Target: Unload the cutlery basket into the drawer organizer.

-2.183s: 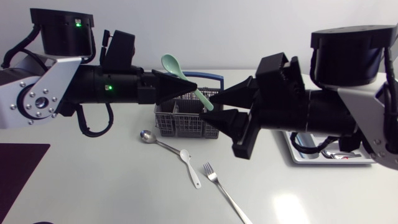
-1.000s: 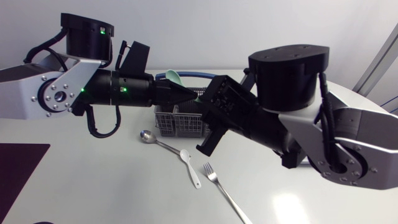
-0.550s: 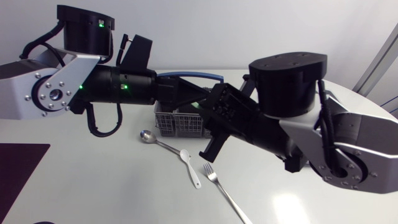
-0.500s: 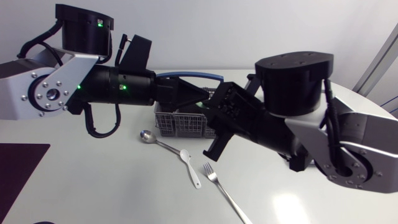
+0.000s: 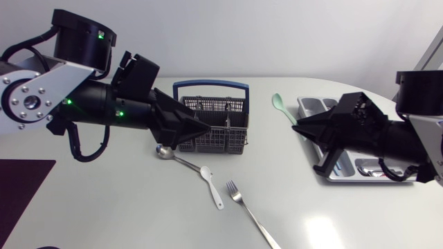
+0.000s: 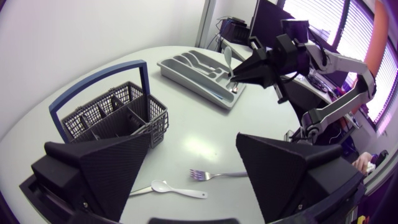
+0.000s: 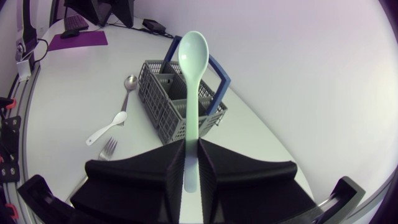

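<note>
Carrying: right gripper [image 5: 297,126] clamped on green spoon [image 5: 279,105], near organizer [image 5: 311,104].
Idle: left gripper [image 6: 193,162], fingers apart, beside basket [image 5: 214,124].
Remaining: fork [image 5: 242,200], white spoon [image 5: 211,185], metal spoon [image 5: 166,153] on table.

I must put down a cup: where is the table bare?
Bare table lies between the purple mat and the metal spoon, and between the fork and the tray. It is crowded before the basket, by the left claw.
</note>
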You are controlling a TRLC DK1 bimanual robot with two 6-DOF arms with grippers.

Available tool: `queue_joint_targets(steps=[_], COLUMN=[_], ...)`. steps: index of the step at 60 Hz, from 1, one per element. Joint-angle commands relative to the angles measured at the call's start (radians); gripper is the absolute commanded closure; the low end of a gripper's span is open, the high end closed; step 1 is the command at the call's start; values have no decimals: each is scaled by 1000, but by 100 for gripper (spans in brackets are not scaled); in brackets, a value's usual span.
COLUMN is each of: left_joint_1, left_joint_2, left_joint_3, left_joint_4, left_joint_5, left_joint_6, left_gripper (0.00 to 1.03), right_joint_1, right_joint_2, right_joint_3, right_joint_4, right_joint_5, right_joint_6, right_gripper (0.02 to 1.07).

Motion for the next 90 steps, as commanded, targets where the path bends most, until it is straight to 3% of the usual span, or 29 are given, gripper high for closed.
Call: queue_joint_targets(steps=[1,4,13,23,38,48,77,90], left_joint_1=[4,1,-3,-13,-32,-42,-90,-95], left_joint_2=[0,10,55,87,102,113,128,125], left_joint_3=[-29,-29,-29,-38,-42,-49,-55,-59], left_joint_4=[-25,-40,-63,-72,-89,-91,-126,-154], left_joint_5=[-9,-23,-43,-57,-85,-101,-135,-134], left_joint_6=[71,102,157,193,226,236,289,326], left_gripper=[6,6,6,6,6,6,6,6], right_joint_1=[-124,-239,-446,-626,-857,-919,-913,-902], right_joint_2=[-5,17,115,311,649,834,984,981], right_joint_3=[-32,-23,14,103,405,583,685,666], right_joint_4=[-49,-108,-250,-435,-732,-821,-672,-649], right_joint_5=[-81,-170,-296,-343,-326,-222,16,69], right_joint_6=[-124,-216,-466,-784,-1190,-1354,-1432,-1431], right_gripper=[101,101,101,101,101,101,100,78])
